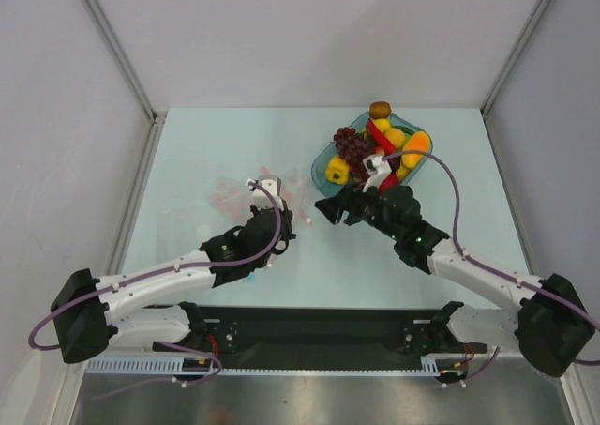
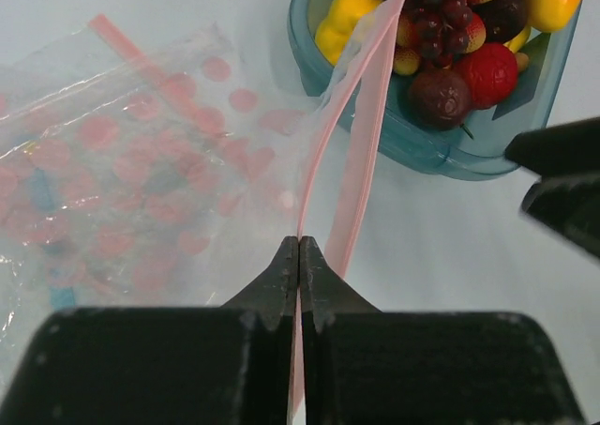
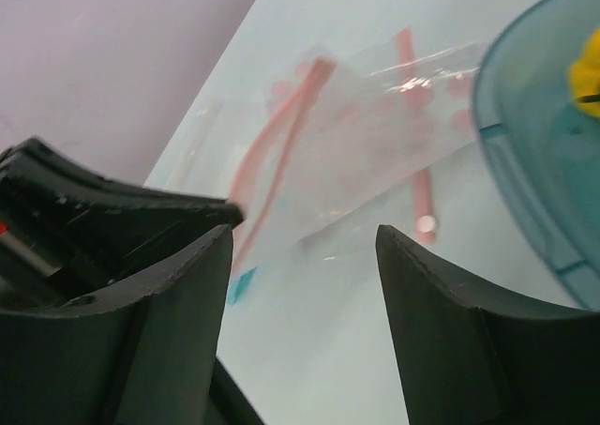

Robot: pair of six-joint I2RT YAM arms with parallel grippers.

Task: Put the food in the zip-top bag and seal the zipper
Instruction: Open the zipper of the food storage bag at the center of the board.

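Observation:
The zip-top bag (image 2: 122,162) lies clear and floppy on the table, and also shows in the top view (image 1: 230,197) and the right wrist view (image 3: 375,134). My left gripper (image 2: 298,244) is shut on its pink zipper (image 2: 361,97) and holds the mouth edge up, pointing toward the dish. In the top view the left gripper (image 1: 284,211) holds the bag. The food is piled in the teal dish (image 2: 412,148): a grape bunch (image 2: 441,12), a yellow pepper (image 2: 342,17) and a red fruit (image 2: 487,68). My right gripper (image 3: 305,233) is open and empty, raised between bag and dish (image 1: 328,209).
The teal dish (image 1: 323,162) stands at the back right of the table, heaped with toy fruit. Grey walls and metal frame posts (image 1: 112,40) close in the table at the back and sides. The right gripper's fingers (image 2: 562,181) show at the right of the left wrist view.

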